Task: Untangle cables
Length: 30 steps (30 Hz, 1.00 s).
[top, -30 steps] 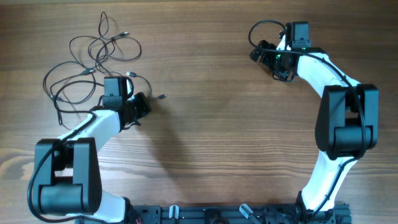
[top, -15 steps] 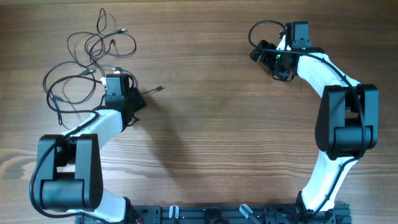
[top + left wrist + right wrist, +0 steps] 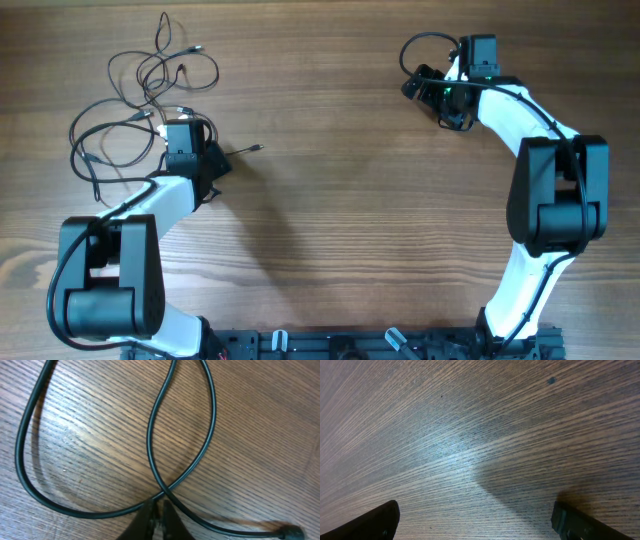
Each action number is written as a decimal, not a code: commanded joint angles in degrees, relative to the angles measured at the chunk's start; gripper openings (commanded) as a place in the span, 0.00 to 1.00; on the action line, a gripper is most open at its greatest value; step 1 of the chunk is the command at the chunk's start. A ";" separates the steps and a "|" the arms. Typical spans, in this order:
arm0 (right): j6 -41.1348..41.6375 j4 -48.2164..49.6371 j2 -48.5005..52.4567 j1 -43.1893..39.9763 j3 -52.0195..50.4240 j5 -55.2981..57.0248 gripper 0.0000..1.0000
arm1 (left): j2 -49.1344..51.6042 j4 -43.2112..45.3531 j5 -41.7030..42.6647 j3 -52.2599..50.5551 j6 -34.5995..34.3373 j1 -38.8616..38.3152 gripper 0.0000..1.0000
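Note:
The cables (image 3: 140,95) lie in a loose looped bunch at the table's far left. One thin strand runs right from the bunch and ends in a small plug tip (image 3: 258,148). My left gripper (image 3: 214,161) sits at the bunch's right edge. In the left wrist view its fingers (image 3: 159,510) are shut right where two black cable strands (image 3: 150,435) cross, pinching the cable there. The plug tip (image 3: 292,532) lies at the lower right. My right gripper (image 3: 436,100) is far off at the upper right and stands open over bare wood (image 3: 482,525), with nothing between its fingers.
The wooden table (image 3: 340,200) stretches between the two arms. A thick black cable of the right arm (image 3: 420,42) loops beside its wrist. The arm bases stand at the near edge, left (image 3: 105,300) and right (image 3: 520,300).
My left gripper has moved up and left toward the bunch. The strand's plug tip has shifted slightly up with it. The right arm has not moved.

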 commanded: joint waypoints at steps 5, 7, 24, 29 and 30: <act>0.44 0.02 1.11 -0.28 -0.59 1.14 1.00 | 4.09 -2.47 2.95 -3.32 0.04 -0.02 0.04; 0.44 0.00 1.11 -0.28 -0.59 1.14 1.00 | 4.09 -2.47 2.95 -3.32 0.02 -0.02 0.04; -0.22 -9.86 1.11 -0.35 -0.57 -2.80 1.00 | 4.09 -2.47 7.45 -3.32 0.02 -0.02 0.04; 0.00 -14.97 0.72 -0.35 0.66 3.28 1.00 | 4.09 -2.27 7.45 -3.32 0.02 -0.02 0.04; -0.02 -16.61 0.57 -0.35 1.53 4.76 1.00 | 4.09 -2.27 7.45 -3.32 0.02 -0.02 0.04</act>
